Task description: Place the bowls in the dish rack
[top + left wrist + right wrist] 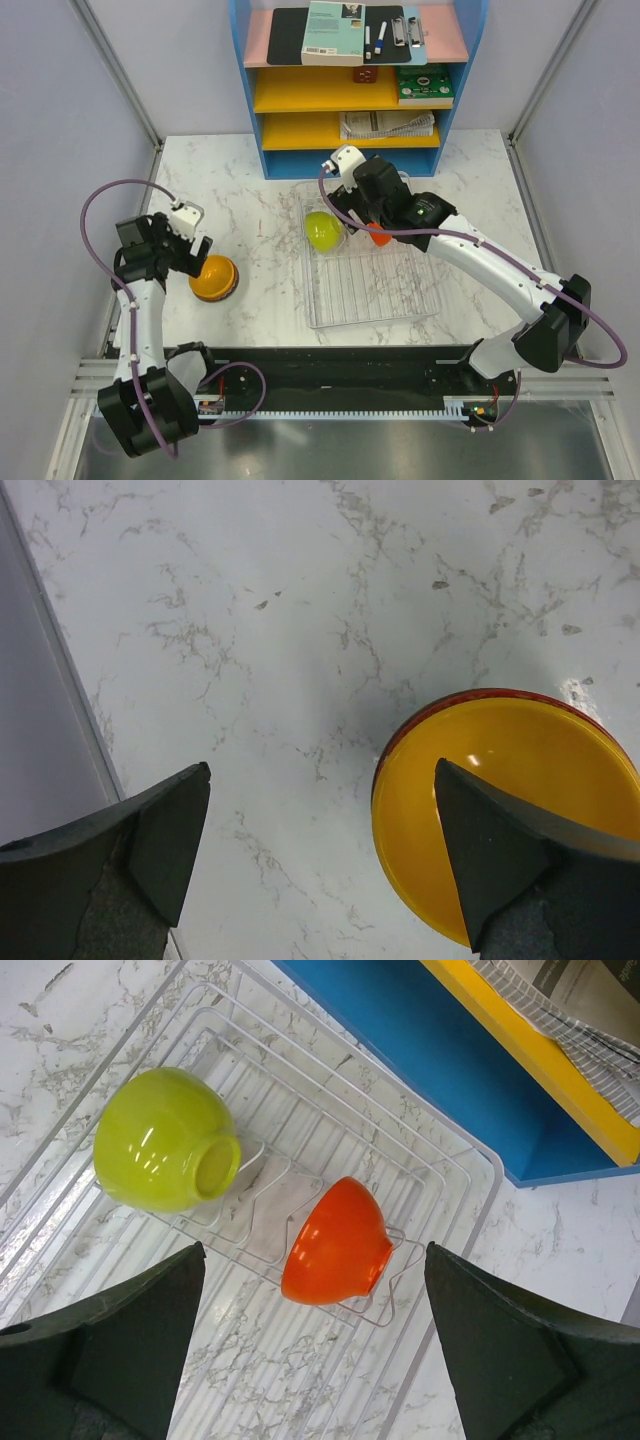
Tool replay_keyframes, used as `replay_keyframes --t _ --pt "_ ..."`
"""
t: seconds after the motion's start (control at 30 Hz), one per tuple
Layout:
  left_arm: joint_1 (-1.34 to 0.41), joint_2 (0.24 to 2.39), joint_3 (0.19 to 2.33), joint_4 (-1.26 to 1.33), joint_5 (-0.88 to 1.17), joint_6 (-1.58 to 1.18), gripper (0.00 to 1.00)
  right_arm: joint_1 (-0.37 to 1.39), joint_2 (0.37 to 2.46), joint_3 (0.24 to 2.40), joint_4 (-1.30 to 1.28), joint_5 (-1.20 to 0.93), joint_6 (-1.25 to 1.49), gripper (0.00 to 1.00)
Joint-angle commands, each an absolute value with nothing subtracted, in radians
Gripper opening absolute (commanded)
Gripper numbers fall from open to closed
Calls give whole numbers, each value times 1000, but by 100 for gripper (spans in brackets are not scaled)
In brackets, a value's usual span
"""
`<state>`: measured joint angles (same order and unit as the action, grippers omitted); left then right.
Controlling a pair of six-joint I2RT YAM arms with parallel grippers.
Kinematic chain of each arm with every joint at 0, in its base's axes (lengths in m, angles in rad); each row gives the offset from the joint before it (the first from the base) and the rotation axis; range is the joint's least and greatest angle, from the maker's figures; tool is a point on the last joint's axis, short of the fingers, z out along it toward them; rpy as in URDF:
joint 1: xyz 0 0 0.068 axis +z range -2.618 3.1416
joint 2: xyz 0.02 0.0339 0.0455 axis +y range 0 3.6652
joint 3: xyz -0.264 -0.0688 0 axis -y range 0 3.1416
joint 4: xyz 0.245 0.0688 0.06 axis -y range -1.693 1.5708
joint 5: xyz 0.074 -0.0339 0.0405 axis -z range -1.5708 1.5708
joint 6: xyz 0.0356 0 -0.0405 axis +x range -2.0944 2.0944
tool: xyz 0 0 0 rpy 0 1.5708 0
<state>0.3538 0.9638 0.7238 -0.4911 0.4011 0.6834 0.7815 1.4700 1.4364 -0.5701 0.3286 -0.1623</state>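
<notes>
At centre we see the lime bowl and orange bowl tipped in the rack, right gripper spread above; at left, left gripper spread by the yellow bowl

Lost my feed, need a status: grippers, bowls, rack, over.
Left gripper open, at edge of yellow-orange bowl on table. Right gripper open above dish rack. Lime-green bowl and orange bowl racked. Nothing seen blocking.

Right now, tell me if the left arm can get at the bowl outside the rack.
Probably yes: the left fingers stand open right over the bowl, one across its rim, and nothing lies between them.
</notes>
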Motion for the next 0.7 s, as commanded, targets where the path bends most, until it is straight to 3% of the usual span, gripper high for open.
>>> replay_keyframes --t 0.0,0.4,0.67 --pt "360 969 744 -656 532 865 99 779 1453 1459 -583 308 -166 97" --pt "419 1078 802 -692 561 979 98 779 1448 1463 -598 284 -160 97" --pt "422 1150 842 -782 595 1078 79 781 1454 1463 -600 272 -153 97"
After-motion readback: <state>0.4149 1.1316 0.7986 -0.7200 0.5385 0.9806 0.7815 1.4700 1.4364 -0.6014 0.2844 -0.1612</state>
